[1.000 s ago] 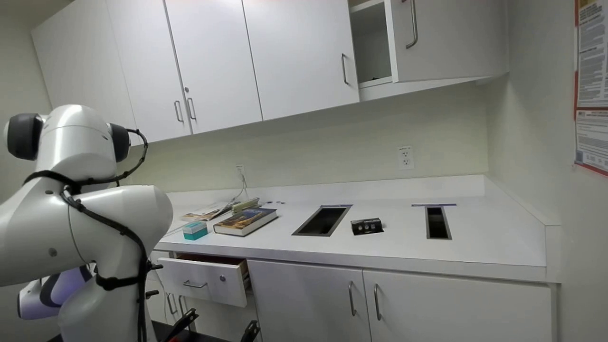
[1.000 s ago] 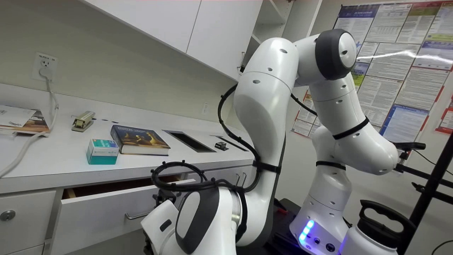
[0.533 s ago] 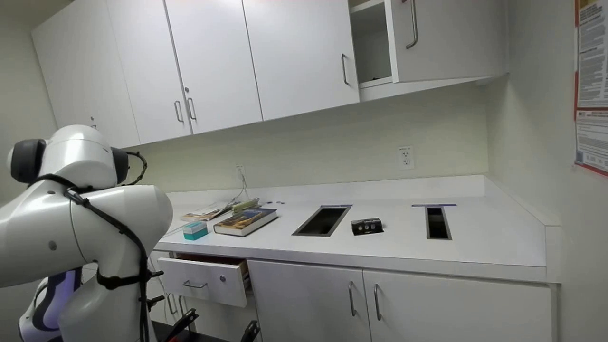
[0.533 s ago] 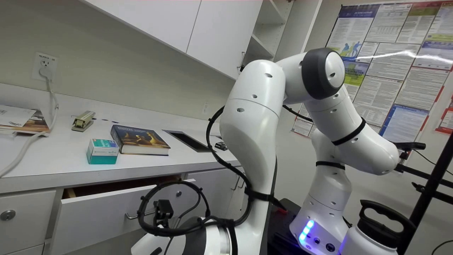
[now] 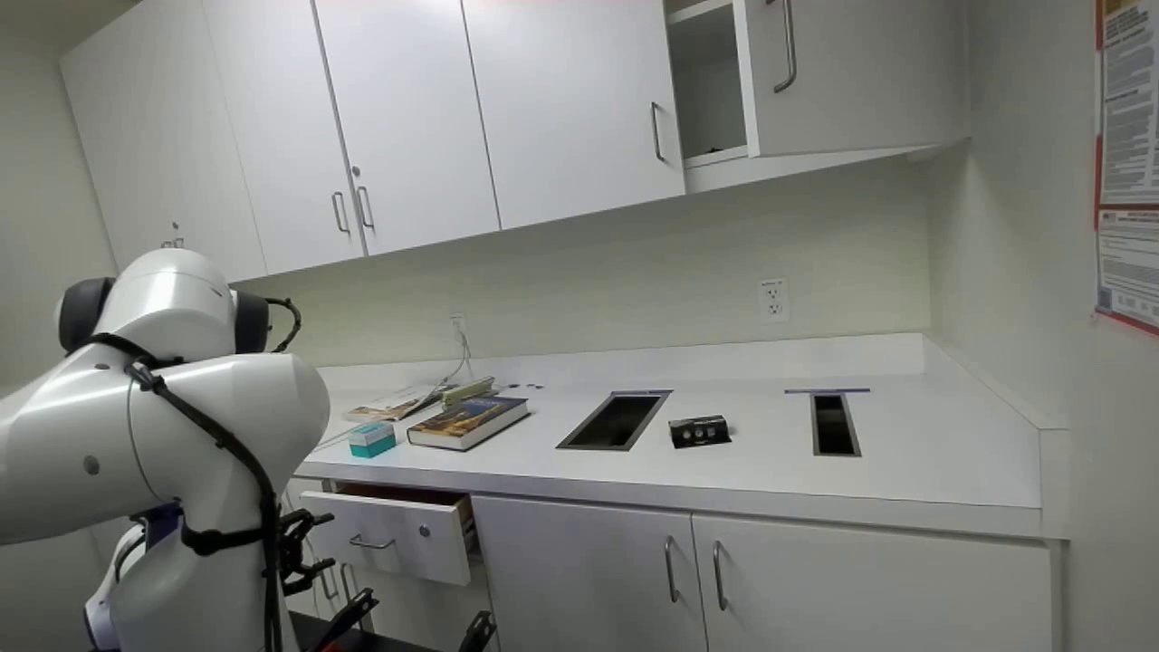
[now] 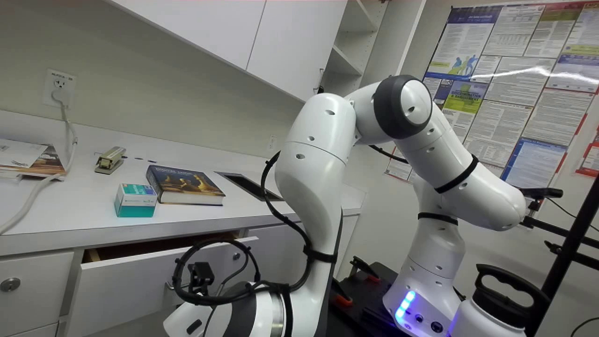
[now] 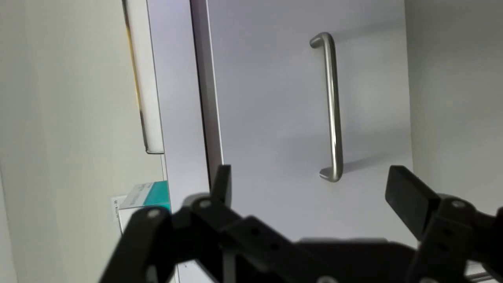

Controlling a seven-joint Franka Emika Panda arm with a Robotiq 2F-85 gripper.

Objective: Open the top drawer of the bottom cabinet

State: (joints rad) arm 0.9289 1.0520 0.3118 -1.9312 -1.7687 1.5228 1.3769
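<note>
The top drawer has a flat white front and stands partly pulled out in both exterior views (image 5: 407, 556) (image 6: 121, 290); its front fills the middle of the wrist view (image 7: 271, 98). Its silver bar handle (image 7: 333, 110) also shows in an exterior view (image 5: 371, 542). The bottom cabinet (image 5: 579, 561) is white with vertical-handled doors. My gripper (image 7: 312, 175) is open and empty, facing the drawer front. The handle lies ahead of the fingertips, laterally between them, without visible contact. In an exterior view, the gripper (image 5: 312, 548) shows beside the arm, left of the drawer; elsewhere the arm hides its fingers.
A teal-white box (image 6: 135, 201), a book (image 6: 187, 185) and a stapler (image 6: 110, 159) sit on the countertop (image 5: 543, 475) above the drawer. The countertop has rectangular cutouts (image 5: 620, 421). Black clamps (image 5: 349, 620) stand near the arm's base. An upper cupboard door (image 5: 851, 81) hangs open.
The arm's elbow has dropped and, in an exterior view, the arm has shifted left. The gripper has come further into sight beside the arm, toward the drawer. The drawer has not visibly moved.
</note>
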